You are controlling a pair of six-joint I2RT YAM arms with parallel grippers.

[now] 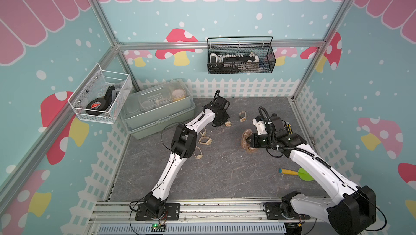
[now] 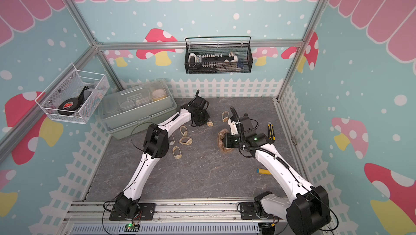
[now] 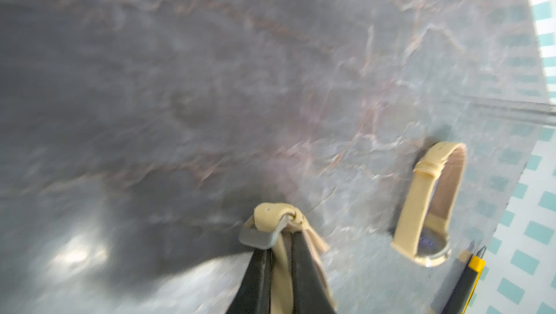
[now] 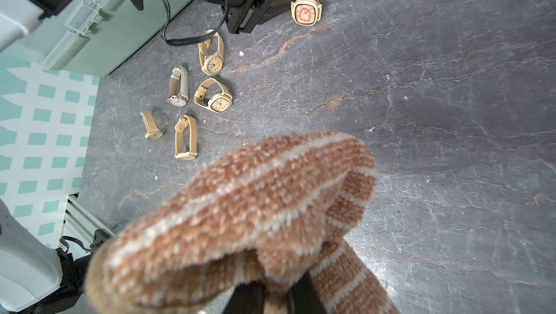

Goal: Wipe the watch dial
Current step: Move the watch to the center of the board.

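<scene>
Nearest, the right claw [image 4: 275,293] is clenching a brown-and-cream striped knitted cloth [image 4: 240,201], which is bunching out ahead of its black fingers over the dark grey marbled tabletop [image 4: 451,147]. At about 9 o'clock from it in both top views, a loose group of cream-strapped watches [image 1: 203,141] is lying beside the left arm's elbow.

Further out, the left claw [image 3: 278,255] is grasping a square cream watch with a red-marked dial [image 4: 306,11] by its strap. In the left wrist view its two dark fingers are pinching the cream band just below the grey buckle [image 3: 258,237]. The dial is poking out beside that claw, with its face showing in the right wrist view. Whether it is resting on the tabletop or hanging just above it cannot be told.

The coming wipe is turning on one relation. In a top view the dial [image 1: 228,123] is sitting at about 10 o'clock from the cloth, near but apart. The watch's long axis is running from the left claw out toward roughly 4 o'clock, so the face end is pointing at the cloth. The right arm is the nearer one and is probably needing only a short reach.

Beyond, a second cream watch [image 1: 242,116] is lying loose at about 12 o'clock from the cloth, and a pale green lidded plastic box [image 1: 157,107] is standing further off at 10 o'clock.
</scene>
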